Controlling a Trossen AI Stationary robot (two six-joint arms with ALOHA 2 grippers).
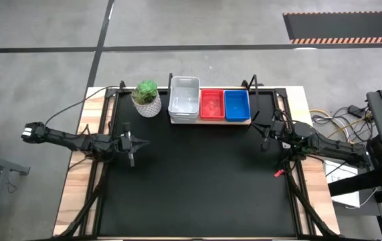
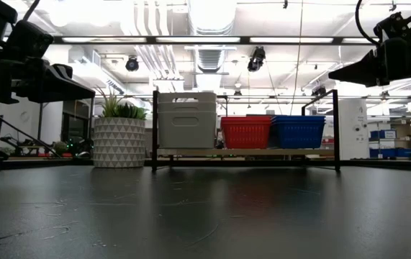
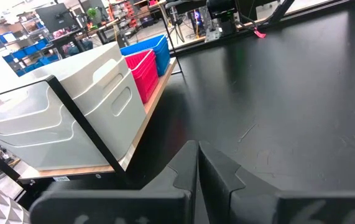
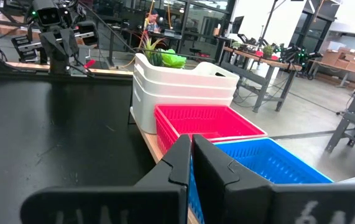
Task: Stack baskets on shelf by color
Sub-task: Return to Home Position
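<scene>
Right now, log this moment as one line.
shelf: white-grey basket stack, red basket, blue basket, in a row | left gripper: shut, empty, raised, left side | right gripper: shut, empty, raised, right side

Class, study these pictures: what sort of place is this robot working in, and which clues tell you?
Most likely a robotics lab in an industrial hall: bare concrete floor with marked lines, exposed ceiling pipes and strip lights, and workbenches with equipment beyond the table.

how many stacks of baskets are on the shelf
3. The white-grey stack sits at the end of the shelf beside the plant pot, the red stack in the middle, the blue stack at the other end. Bins nested inside each may be hidden.
</scene>
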